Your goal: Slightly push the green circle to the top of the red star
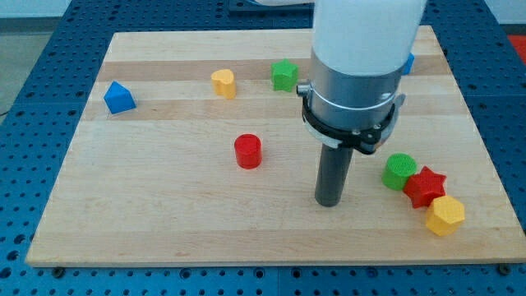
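Observation:
The green circle (399, 171) lies at the view's lower right, touching the red star (425, 186) on the star's upper left. My tip (330, 202) rests on the board to the left of the green circle, about a block's width away and slightly lower in the view. The rod hangs from the large white and grey arm housing above it.
A yellow hexagon block (445, 215) touches the red star's lower right, near the board's bottom edge. A red cylinder (247, 151) sits left of the tip. A yellow block (223, 83), a green block (285, 75), a blue block (118, 98) and a partly hidden blue block (408, 64) lie toward the top.

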You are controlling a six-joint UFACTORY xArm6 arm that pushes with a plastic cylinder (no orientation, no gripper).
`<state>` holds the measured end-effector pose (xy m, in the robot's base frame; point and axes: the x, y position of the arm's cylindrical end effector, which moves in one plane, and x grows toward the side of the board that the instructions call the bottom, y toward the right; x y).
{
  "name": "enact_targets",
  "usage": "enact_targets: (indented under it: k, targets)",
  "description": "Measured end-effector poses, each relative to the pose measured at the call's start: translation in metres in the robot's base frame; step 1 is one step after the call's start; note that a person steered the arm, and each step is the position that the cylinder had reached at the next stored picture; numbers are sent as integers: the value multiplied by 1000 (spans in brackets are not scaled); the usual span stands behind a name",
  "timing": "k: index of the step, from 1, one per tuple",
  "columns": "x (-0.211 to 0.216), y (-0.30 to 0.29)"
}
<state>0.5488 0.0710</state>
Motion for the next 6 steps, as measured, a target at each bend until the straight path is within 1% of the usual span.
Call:
enact_targets:
  k: [3,4,5,6]
  targets:
    - [-35,68]
    - [-37,86]
    - [-43,86]
    - [-60,64]
